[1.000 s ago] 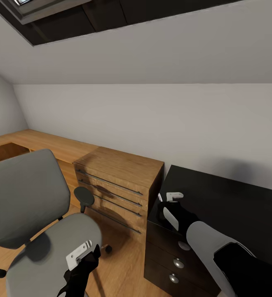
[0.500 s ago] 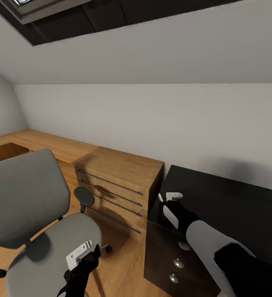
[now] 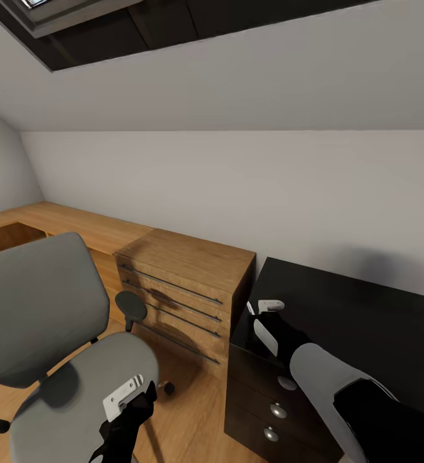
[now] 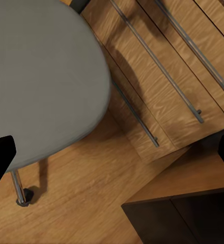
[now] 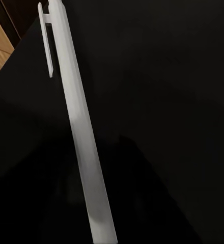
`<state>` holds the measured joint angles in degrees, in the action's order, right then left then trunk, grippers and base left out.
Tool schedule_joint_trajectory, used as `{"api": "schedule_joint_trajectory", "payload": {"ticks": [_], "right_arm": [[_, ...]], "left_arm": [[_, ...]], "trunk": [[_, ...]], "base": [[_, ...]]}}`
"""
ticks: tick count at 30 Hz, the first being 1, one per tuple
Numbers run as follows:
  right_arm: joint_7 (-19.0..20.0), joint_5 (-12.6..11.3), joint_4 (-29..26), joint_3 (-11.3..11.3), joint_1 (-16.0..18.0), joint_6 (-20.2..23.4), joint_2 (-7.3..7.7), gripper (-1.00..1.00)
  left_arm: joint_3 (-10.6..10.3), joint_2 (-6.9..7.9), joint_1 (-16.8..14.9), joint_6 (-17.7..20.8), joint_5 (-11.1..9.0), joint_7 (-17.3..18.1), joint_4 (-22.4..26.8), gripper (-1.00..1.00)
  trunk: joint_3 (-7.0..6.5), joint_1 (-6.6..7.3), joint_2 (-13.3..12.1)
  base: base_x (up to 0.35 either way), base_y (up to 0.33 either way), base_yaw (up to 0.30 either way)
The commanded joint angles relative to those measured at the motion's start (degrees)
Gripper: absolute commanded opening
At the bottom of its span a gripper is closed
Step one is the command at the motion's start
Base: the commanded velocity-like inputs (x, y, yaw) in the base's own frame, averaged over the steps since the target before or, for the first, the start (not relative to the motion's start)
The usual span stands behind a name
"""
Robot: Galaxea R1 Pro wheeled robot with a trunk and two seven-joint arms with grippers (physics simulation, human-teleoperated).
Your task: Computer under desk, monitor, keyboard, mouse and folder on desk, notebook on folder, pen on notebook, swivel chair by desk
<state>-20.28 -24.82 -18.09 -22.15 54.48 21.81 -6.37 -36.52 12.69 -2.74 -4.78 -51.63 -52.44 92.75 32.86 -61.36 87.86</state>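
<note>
The grey swivel chair (image 3: pixel 42 308) stands at the lower left, in front of the wooden desk (image 3: pixel 64 222) that runs along the wall. My left gripper (image 3: pixel 138 395) hangs open over the front edge of the chair's seat (image 4: pixel 35 76), its black fingertips (image 4: pixel 0 157) spread wide apart. My right gripper (image 3: pixel 263 310) hovers just above the near corner of a black drawer cabinet (image 3: pixel 353 308). A white pen (image 5: pixel 79 127) with a clip runs out between its dark fingers, and the gripper looks shut on it.
A wooden drawer unit (image 3: pixel 186 283) with long metal handles stands between the desk and the black cabinet. Bare wooden floor (image 3: pixel 186 411) lies between the chair and the drawers. A sloping white wall rises close behind the furniture.
</note>
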Motion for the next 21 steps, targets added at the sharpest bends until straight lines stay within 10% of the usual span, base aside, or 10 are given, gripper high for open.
{"api": "schedule_joint_trajectory", "payload": {"ticks": [1, 21], "right_arm": [[-0.5, -0.5, 3.5, -0.4, 0.0, 0.6, 0.05, -1.0], [-0.3, -1.8, 3.3, -0.4, 0.0, 3.0, 0.1, -1.0]], "left_arm": [[-0.1, 0.06, -0.1, -0.5, -0.5, -0.2, 0.1, 1.0], [-0.1, 0.06, -0.1, -0.5, -0.5, -0.2, 0.1, 1.0]], "trunk": [[0.07, 0.0, 0.0], [0.07, 0.0, 0.0]], "base": [[0.0, 0.0, 0.0], [0.0, 0.0, 0.0]]}}
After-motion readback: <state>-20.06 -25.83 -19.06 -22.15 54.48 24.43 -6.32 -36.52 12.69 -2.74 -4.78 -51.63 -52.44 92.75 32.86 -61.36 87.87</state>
